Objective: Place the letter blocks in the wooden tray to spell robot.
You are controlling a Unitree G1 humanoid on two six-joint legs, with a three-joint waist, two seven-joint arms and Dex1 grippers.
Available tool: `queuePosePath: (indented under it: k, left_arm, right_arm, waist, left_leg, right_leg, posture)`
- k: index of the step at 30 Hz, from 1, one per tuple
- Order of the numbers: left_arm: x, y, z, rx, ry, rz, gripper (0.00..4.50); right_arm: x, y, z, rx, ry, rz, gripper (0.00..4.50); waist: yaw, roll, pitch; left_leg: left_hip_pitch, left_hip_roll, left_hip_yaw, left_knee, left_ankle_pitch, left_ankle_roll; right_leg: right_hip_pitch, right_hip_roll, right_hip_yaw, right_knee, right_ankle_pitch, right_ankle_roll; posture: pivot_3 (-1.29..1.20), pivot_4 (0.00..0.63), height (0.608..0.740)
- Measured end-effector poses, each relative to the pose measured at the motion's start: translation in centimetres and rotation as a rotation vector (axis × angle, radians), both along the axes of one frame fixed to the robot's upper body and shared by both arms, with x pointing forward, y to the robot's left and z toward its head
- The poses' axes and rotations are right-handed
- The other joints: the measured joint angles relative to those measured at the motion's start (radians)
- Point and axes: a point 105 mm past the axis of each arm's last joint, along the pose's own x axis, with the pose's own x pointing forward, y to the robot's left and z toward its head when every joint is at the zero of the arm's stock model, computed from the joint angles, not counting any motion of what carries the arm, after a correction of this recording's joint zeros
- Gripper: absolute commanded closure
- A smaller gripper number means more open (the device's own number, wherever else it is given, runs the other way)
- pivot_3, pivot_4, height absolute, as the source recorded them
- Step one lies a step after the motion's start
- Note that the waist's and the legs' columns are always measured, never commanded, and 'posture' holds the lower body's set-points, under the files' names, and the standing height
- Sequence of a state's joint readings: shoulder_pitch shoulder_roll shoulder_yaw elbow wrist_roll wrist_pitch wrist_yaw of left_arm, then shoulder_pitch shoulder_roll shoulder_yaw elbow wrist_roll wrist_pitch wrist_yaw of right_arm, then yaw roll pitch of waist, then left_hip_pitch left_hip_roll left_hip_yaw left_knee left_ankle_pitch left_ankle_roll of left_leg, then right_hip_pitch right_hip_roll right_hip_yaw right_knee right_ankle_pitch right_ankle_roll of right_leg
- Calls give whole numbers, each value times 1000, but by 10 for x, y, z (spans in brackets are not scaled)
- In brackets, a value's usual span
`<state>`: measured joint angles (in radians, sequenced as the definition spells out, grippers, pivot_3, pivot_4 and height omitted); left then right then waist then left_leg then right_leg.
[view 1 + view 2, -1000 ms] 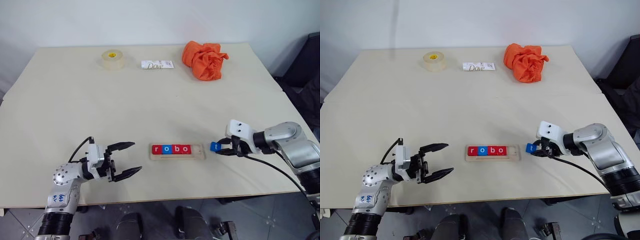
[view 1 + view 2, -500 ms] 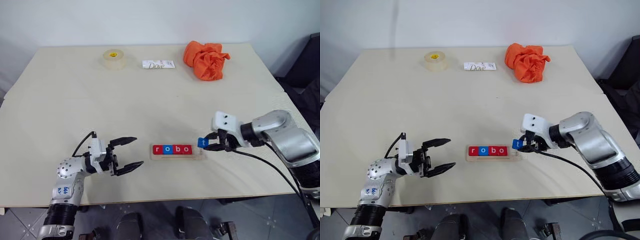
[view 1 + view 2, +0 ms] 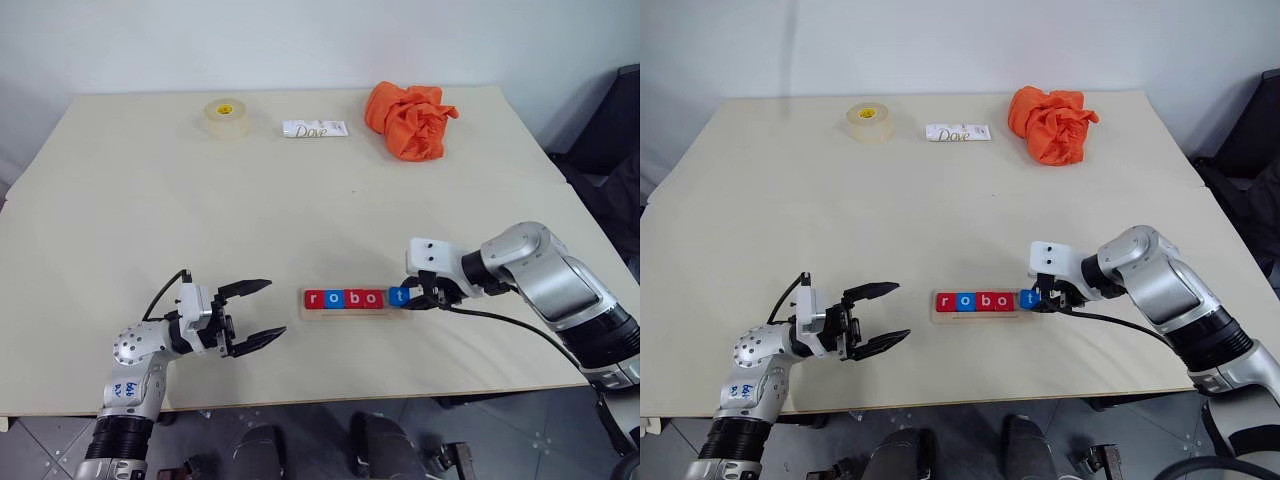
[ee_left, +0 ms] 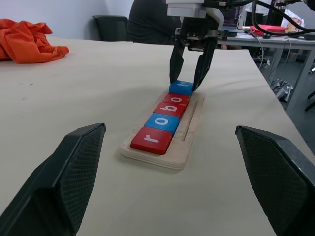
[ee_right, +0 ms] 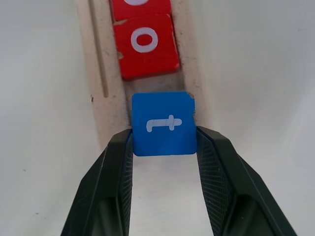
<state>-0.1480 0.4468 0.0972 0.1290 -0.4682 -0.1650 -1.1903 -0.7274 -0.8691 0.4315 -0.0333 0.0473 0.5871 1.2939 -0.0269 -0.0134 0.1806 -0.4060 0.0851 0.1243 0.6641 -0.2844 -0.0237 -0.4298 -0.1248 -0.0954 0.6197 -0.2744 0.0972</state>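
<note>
Right hand [image 3: 418,298] pinching the blue t block [image 5: 163,124] over the wooden tray's [image 4: 189,147] free end beside the last o, I'd lower squarely before letting go.

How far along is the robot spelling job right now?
Four blocks, r, o, b, o, already sit in a row in the wooden tray. The last one, the blue t block, is pinched in the right claw over the tray's free end, just after the second o. Left to do: set it down and let go. The left claw hangs open, away from the tray.
</note>
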Motion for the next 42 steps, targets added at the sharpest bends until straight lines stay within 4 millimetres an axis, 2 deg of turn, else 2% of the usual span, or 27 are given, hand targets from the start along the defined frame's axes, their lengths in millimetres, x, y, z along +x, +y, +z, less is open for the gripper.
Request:
queuePosePath:
  k: [17, 26, 29, 36, 38, 42]
  left_arm:
    - [1, 1, 0, -5, -1, 23, 0]
    - [3, 0, 3, -7, -16, 27, 0]
    - [3, 0, 3, -8, -16, 28, 0]
    - [5, -2, 3, -15, -16, 32, 0]
    - [12, -2, 5, -12, -22, 80, 0]
    - [19, 10, -1, 39, -17, 203, 0]
  right_arm:
    - [-2, 11, -5, -7, 6, 52, 3054]
    - [-2, 12, -5, -10, 12, 53, 55]
    - [-3, 11, 0, 10, 17, 43, 55]
    - [-7, 1, 26, 85, -32, 6, 55]
    - [-16, -13, 29, 182, -44, -7, 55]
    - [-40, -42, 19, 324, -3, -16, 55]
  waist:
    - [-1, 0, 0]
    - [0, 0, 0]
    - [0, 0, 0]
    - [0, 0, 0]
    - [13, -1, 0]
    - [27, -1, 0]
  left_leg:
    - [0, 0, 0, 0, 0, 0]
    - [0, 0, 0, 1, 0, 0]
    - [0, 0, 0, 1, 0, 0]
    - [0, 0, 0, 1, 0, 0]
    - [0, 0, -2, 0, 0, 0]
    - [0, -1, 0, 1, -1, 0]
  right_leg:
    - [0, 0, 0, 0, 0, 0]
    - [0, 0, 0, 1, 0, 0]
    - [0, 0, 0, 1, 0, 0]
    - [0, 0, 0, 1, 0, 0]
    - [2, 0, -1, -1, 0, 0]
    - [2, 0, 0, -2, 0, 0]
  posture:
    - [0, 150, 740]
    - [0, 150, 740]
    - [0, 150, 740]
    - [0, 150, 740]
    - [0, 150, 740]
    - [0, 150, 740]
